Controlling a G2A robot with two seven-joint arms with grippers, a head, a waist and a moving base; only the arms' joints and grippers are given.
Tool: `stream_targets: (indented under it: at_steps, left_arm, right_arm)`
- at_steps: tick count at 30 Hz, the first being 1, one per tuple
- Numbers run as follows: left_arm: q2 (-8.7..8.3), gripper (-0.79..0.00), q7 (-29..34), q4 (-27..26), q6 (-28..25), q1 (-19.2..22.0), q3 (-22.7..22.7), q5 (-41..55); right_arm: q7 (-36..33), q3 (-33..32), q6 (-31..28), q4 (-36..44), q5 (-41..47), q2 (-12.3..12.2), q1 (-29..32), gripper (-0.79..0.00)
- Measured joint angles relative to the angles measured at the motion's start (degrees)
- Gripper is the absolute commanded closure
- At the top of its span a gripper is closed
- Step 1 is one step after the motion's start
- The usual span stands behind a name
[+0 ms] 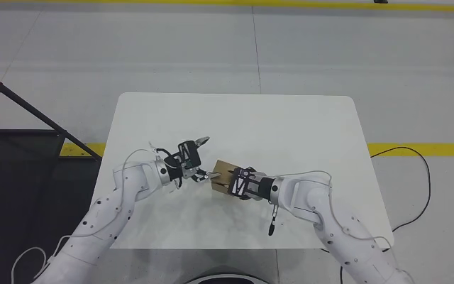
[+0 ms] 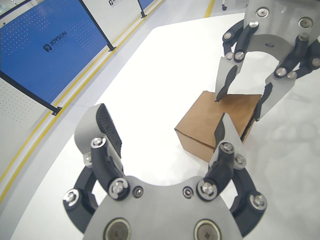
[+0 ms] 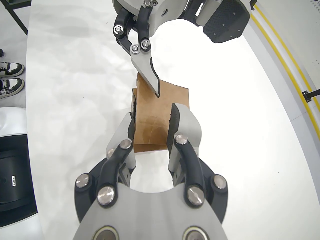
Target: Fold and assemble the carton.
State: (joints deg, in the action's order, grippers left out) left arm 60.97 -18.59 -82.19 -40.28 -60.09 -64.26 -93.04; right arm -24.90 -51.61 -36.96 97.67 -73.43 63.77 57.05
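A small brown carton [image 1: 222, 170] is held up over the white table [image 1: 298, 128] near its front middle, looking like a closed box with a seam on its near end [image 2: 200, 123]. My right gripper [image 3: 153, 112] holds it from the right, with one finger over the top face and the other at a side edge of the carton [image 3: 152, 131]. My left gripper [image 2: 162, 112] stands wide open at the carton's left end. One of its fingertips [image 3: 156, 88] reaches toward the carton, while the other fingertip [image 3: 225, 23] hangs far off to the side. In the left wrist view my right gripper [image 2: 237, 108] straddles the carton's far end.
The table's back half and right side are bare. A black frame [image 1: 28, 142] stands on the floor to the table's left. Blue and white partition panels [image 2: 50, 58] line a yellow floor stripe beyond the table edge.
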Motion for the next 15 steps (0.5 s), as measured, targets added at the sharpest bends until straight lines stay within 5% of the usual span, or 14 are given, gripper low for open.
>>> stream_targets:
  at_steps: [15]
  left_arm:
    - [-0.17, -0.785, -0.99, 0.6, -0.89, 0.06, 0.73, -1.96]
  right_arm:
    - [-0.69, 0.21, -0.46, -0.55, 0.02, 0.38, -0.11, -0.308]
